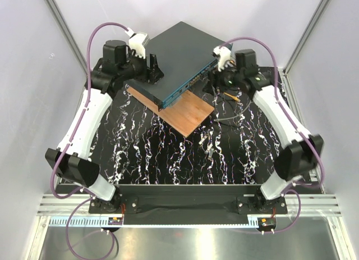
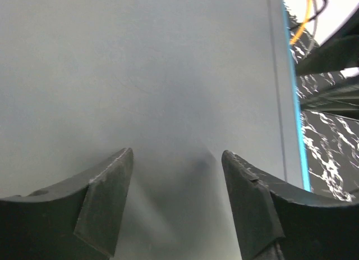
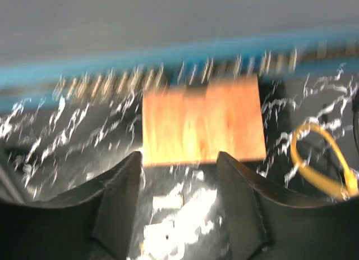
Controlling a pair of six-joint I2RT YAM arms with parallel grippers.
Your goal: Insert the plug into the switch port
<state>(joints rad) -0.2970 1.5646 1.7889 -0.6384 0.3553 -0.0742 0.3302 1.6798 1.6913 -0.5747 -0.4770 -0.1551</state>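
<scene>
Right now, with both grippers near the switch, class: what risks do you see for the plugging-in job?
The right gripper is open and empty, and I cannot make out the plug; closing in now could just knock the switch front.
The yellow cable loops beside it and may snag.
The switch lies partly on the wooden board; a shove from the open left gripper might slide it.

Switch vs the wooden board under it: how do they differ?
Colour: the switch is dark grey-teal with a brighter teal front face; the wooden board is brown.
Thickness: the switch is a thick box; the board is a thin sheet.
Position: the switch rests partly on the board; the board lies on the table.
Shared: both flat, rectangular, turned diagonal to the table's edges.
</scene>
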